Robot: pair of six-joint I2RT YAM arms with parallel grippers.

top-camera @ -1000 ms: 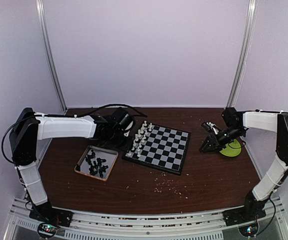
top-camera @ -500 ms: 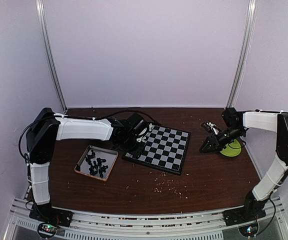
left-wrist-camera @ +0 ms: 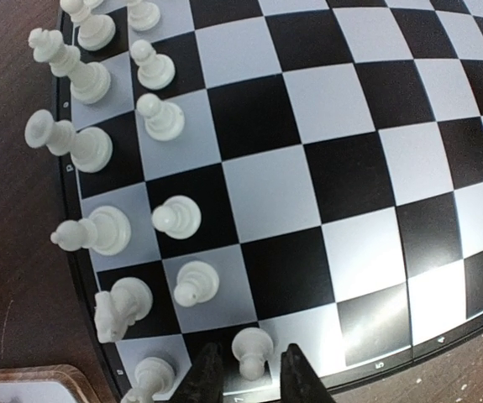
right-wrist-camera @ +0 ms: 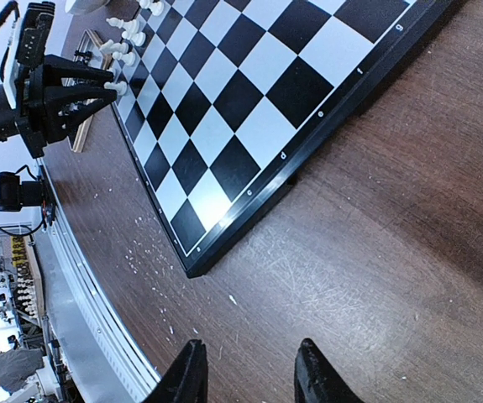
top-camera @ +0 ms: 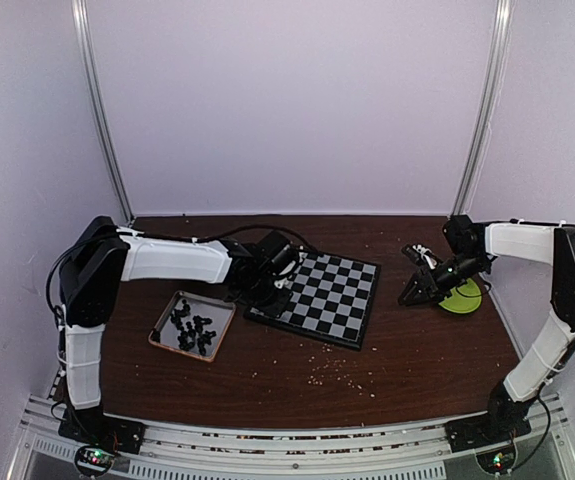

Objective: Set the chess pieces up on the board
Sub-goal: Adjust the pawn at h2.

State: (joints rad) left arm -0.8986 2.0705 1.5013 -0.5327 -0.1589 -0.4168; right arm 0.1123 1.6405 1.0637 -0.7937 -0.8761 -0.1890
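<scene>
The board [top-camera: 342,300] lies at mid-table. Several white chess pieces [left-wrist-camera: 90,80] stand in its two left columns, also seen far off in the right wrist view [right-wrist-camera: 128,34]. My left gripper [top-camera: 271,296] hangs over the board's near-left corner. It is open, its fingers [left-wrist-camera: 210,369] straddling a standing white pawn [left-wrist-camera: 252,342] with a thin gap on each side. The black chess pieces [top-camera: 192,328] lie in a tray. My right gripper [top-camera: 410,295] is open and empty, low over bare wood [right-wrist-camera: 249,348] to the right of the board [right-wrist-camera: 224,109].
The brown-rimmed tray [top-camera: 207,297] sits left of the board, its corner showing in the left wrist view [left-wrist-camera: 23,378]. A green disc [top-camera: 464,297] lies by the right gripper. White crumbs [top-camera: 327,370] are scattered on the wood in front of the board.
My left arm has swung right, from beside the board's left edge to over its near-left corner. Its jaws have narrowed around the pawn. The right arm has not moved.
</scene>
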